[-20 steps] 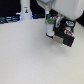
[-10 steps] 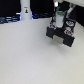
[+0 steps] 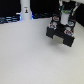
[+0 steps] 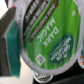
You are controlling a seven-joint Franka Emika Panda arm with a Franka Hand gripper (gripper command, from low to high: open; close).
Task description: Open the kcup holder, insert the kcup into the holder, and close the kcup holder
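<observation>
The kcup (image 4: 47, 37) fills the wrist view, with a green top printed "DARK MAGIC" and a whitish rim. It sits between my fingers; one dark finger with a green pad (image 4: 10, 40) presses its side. In the exterior view my gripper (image 3: 64, 19) hangs just above the kcup holder (image 3: 61, 34), a black box at the exterior view's right. The kcup itself is too small to make out there. Whether the holder's drawer stands open is too blurred to tell.
Pods with red-and-white tops (image 3: 56, 21) sit on top of the holder. A tall white cylinder with a black mark (image 3: 25, 10) stands at the back by dark equipment (image 3: 7, 19). The white table (image 3: 30, 57) stretches in front.
My gripper has shifted slightly over the holder, still holding the kcup. The holder and the cylinder have not moved.
</observation>
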